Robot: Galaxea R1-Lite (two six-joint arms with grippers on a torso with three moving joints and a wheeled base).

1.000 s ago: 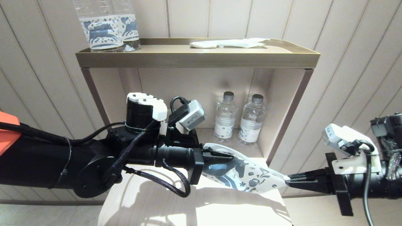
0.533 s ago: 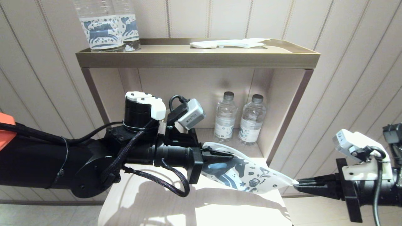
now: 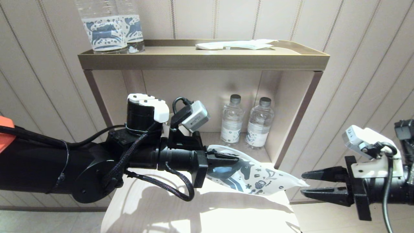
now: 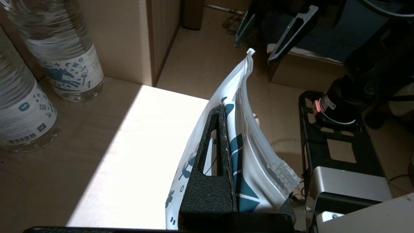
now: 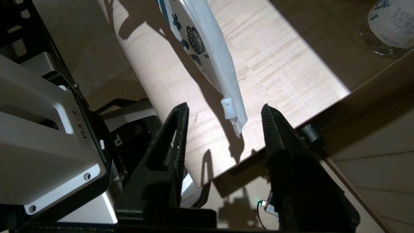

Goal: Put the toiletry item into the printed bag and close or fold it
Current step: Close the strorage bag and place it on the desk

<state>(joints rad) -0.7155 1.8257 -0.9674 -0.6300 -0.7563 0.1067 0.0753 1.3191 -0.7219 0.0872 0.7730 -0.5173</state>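
The printed bag (image 3: 258, 178), a long white pouch with a dark blue horse, hangs in the air over the table, held at one end. My left gripper (image 3: 231, 160) is shut on that end (image 4: 245, 97), with one black finger (image 4: 213, 155) flat against the print. The bag's far tip with its small white slider (image 5: 228, 108) hangs free between the spread fingers of my right gripper (image 5: 224, 108), touching neither. In the head view the right gripper (image 3: 303, 183) stands open just right of the bag's tip. The toothbrush does not show in any view.
A light wood table top (image 3: 210, 210) lies under the bag. Behind it, two small water bottles (image 3: 245, 121) stand in the niche. On the brass-edged top shelf (image 3: 203, 60) stand two horse-labelled bottles (image 3: 110, 29) and a white wrapped packet (image 3: 236, 44).
My right gripper, shut on the bag's tip a second ago, slid right along it and then opened, letting go. The left gripper kept its hold and barely moved.
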